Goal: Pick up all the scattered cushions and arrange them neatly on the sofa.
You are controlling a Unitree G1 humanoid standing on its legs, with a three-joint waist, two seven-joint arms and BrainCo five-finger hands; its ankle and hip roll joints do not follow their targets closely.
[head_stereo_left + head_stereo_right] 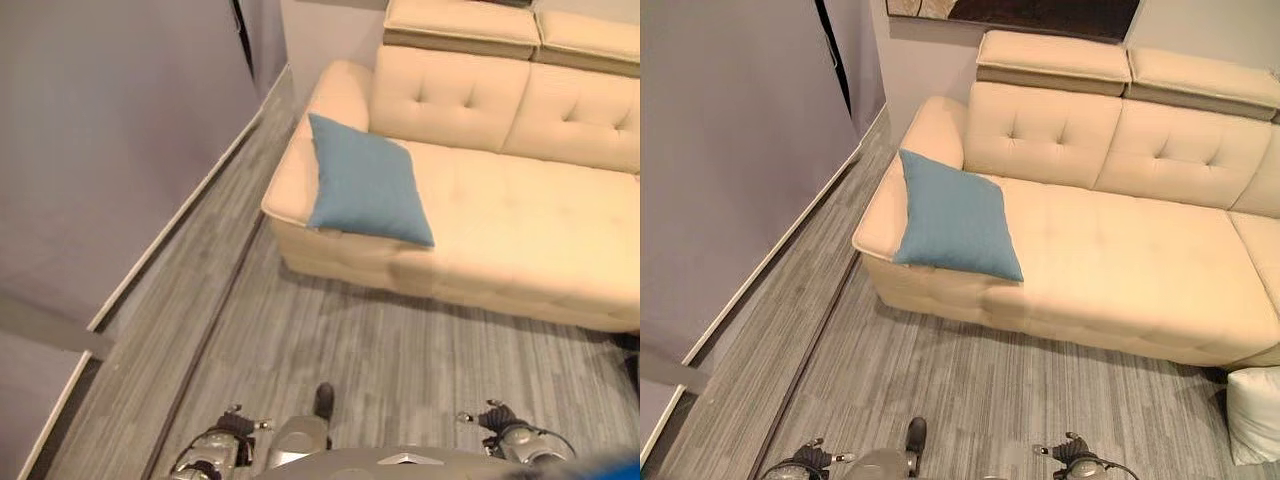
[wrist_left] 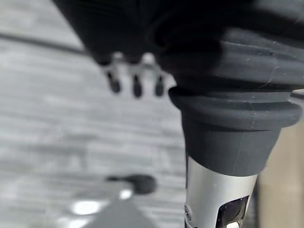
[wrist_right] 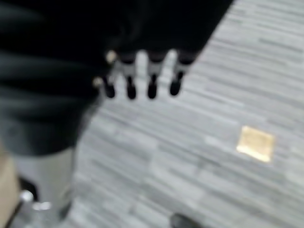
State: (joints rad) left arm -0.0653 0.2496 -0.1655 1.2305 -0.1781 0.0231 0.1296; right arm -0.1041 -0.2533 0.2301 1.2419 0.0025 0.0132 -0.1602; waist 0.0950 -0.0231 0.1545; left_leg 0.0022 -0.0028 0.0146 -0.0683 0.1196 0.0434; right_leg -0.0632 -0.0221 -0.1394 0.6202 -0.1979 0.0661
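Note:
A blue cushion (image 1: 367, 183) lies flat on the left end of the cream sofa (image 1: 1120, 260), one corner hanging over the seat's front edge. On the floor by the sofa's right end stands a white cushion (image 1: 1255, 415), partly cut off. My left hand (image 2: 137, 85) hangs over the grey floor with its fingers straight and nothing in them. My right hand (image 3: 142, 88) also hangs above the floor, its fingers straight and empty. Both hands are well short of the sofa.
Grey plank floor (image 1: 400, 360) lies between me and the sofa. A lilac wall (image 1: 110, 150) with a white skirting runs along the left. A dark floor rail (image 1: 205, 335) runs toward the sofa's left corner. A small brass floor plate (image 3: 256, 142) lies near my right hand.

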